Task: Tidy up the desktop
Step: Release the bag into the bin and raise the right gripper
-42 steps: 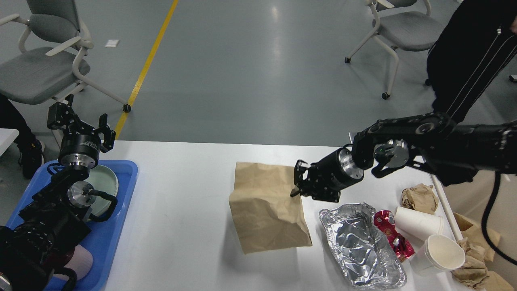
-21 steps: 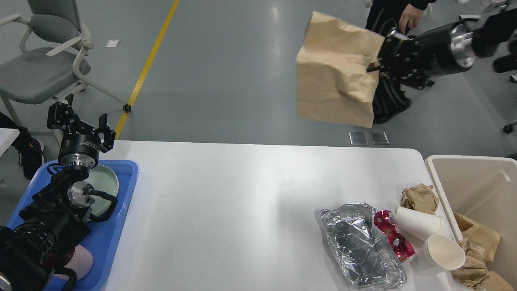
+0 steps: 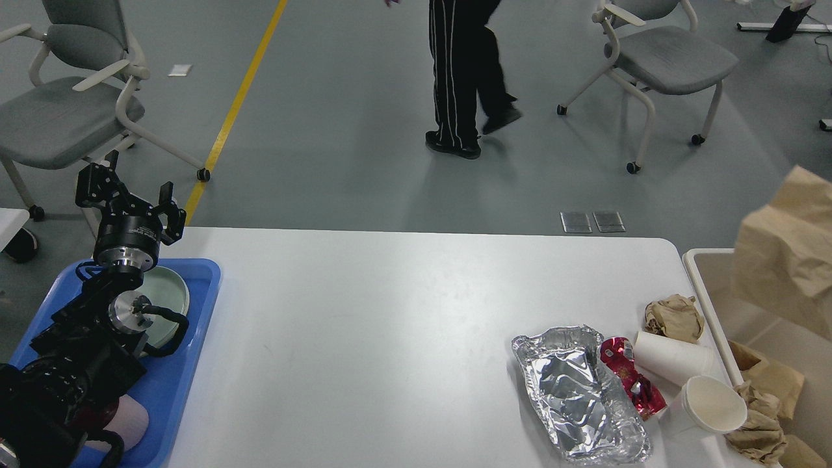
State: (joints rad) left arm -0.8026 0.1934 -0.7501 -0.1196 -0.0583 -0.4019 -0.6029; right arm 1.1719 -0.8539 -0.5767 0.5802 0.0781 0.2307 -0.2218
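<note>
Head view: the brown bag (image 3: 786, 253) hangs over the bin (image 3: 705, 299) at the right edge; the right gripper is out of frame, so its state cannot be told. Left gripper (image 3: 123, 198) stands with fingers apart above the blue tray (image 3: 188, 364). Remaining litter lies on the worktop's (image 3: 364, 338) right side: foil (image 3: 575, 396), wrapper (image 3: 627, 380), cups (image 3: 689, 383), nearer the right arm.

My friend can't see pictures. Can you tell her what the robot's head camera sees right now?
A brown paper bag hangs over a beige bin at the right end of a white desktop. Near that end lie a foil tray, a red wrapper, two paper cups and crumpled paper. The left gripper hovers open above a blue tray.
</note>
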